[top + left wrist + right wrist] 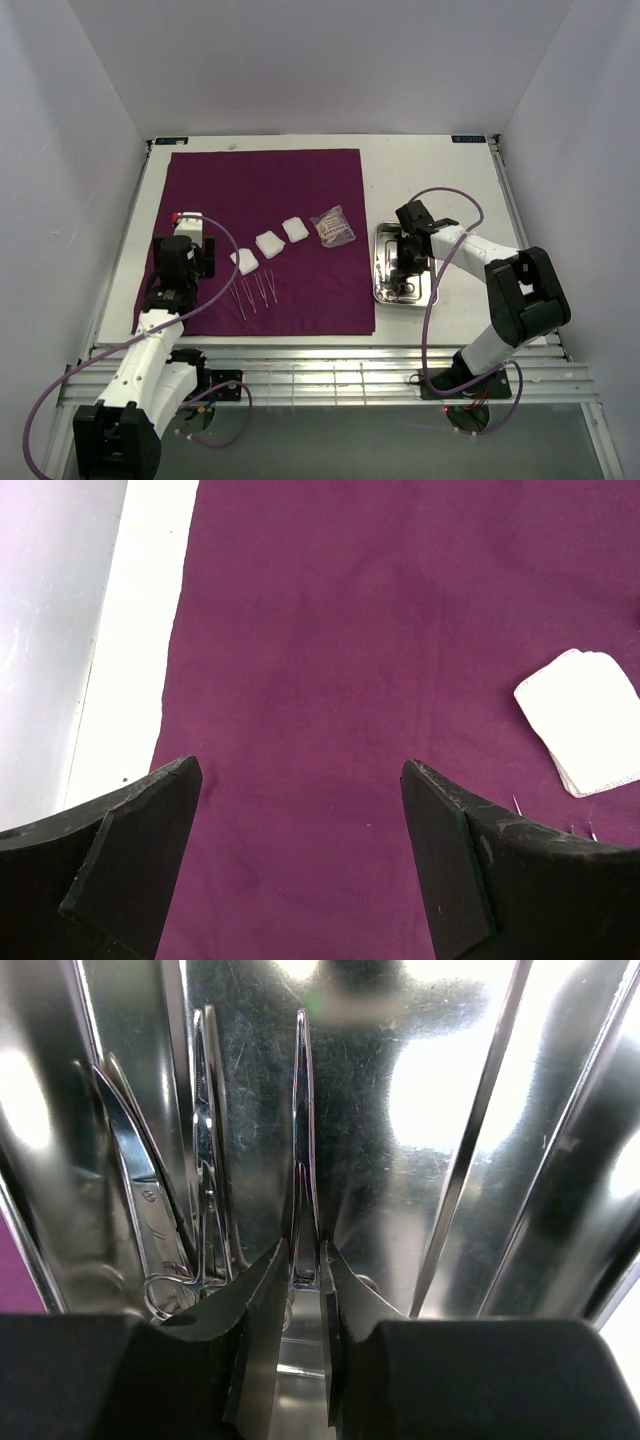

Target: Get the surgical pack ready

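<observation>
Two roles show: right fingers (262, 1295) open around a slim instrument (303, 1080) inside the steel tray (380, 290), right of centre, while left fingers (140, 830) hang spread over the purple cloth (270, 195) at lower left, ready.

We see a white table (440, 170) walled by plain white panels (320, 60) on three sides. A slatted metal rail (330, 380) runs along its near edge; small dark labels (170, 141) sit at its far corners.
</observation>
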Motion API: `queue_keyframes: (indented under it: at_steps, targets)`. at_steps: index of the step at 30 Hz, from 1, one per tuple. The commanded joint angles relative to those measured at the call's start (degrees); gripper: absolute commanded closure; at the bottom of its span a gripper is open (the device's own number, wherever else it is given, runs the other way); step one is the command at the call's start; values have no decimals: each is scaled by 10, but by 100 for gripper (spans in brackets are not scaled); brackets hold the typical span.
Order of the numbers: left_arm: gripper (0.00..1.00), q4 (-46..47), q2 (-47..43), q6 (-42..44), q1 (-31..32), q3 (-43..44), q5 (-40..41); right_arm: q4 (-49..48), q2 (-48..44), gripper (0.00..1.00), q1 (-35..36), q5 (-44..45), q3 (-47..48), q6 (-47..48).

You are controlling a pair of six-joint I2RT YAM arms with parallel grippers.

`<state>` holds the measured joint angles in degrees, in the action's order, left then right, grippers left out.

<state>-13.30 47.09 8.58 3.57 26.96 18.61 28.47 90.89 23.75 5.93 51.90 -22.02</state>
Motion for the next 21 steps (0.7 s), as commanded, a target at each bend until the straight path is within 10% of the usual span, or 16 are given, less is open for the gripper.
queue_keyframes:
  at_steps: [1, 12, 21]
  targets:
    - [9, 4, -3, 2, -1, -2, -4, 21, -13, 75, 2, 3, 0, -13]
    - [9, -21, 16, -34, -1, 54, -17, 112, -51, 56, 30, 154, 189, 26]
    - [19, -156, 49, -275, -18, 151, -82, 75, 139, 57, 293, 87, 396, -20]
